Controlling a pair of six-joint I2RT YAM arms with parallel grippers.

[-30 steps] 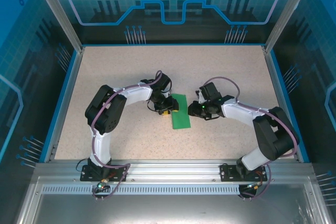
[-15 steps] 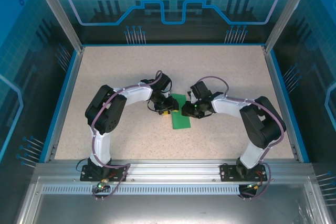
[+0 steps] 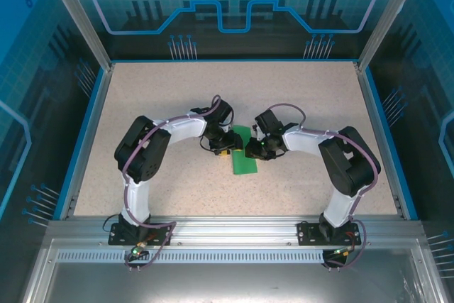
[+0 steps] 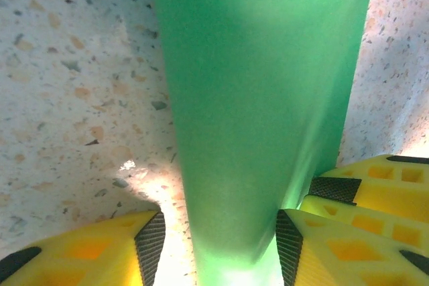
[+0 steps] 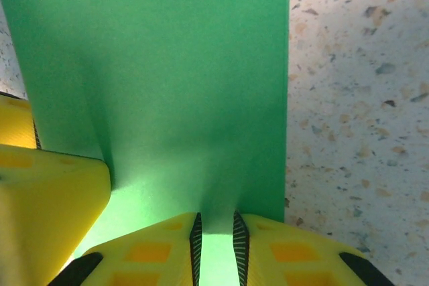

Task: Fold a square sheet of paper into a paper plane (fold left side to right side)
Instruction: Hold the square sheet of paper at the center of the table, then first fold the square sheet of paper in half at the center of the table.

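A: Whereabouts of square sheet of paper [image 3: 245,157]?

B: Mid worktop [image 3: 177,97], doubled into a narrow strip, between both arms.

A: Grip status?

B: Not yet clenched by right end effector [image 5: 216,232]. Straddled by left end effector [image 4: 220,232], jaws parted, nothing clamped.

A: Handling?

B: Judged featherlight, limp, easily creased, liable to slide. Best taken lightly at an edge or corner, with the opposite side pinned down.

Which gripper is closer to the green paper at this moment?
Right, narrowly. The right gripper is slightly open at the green paper, touching it. The left gripper straddles the paper with its jaws open, a gap showing beside one pad.
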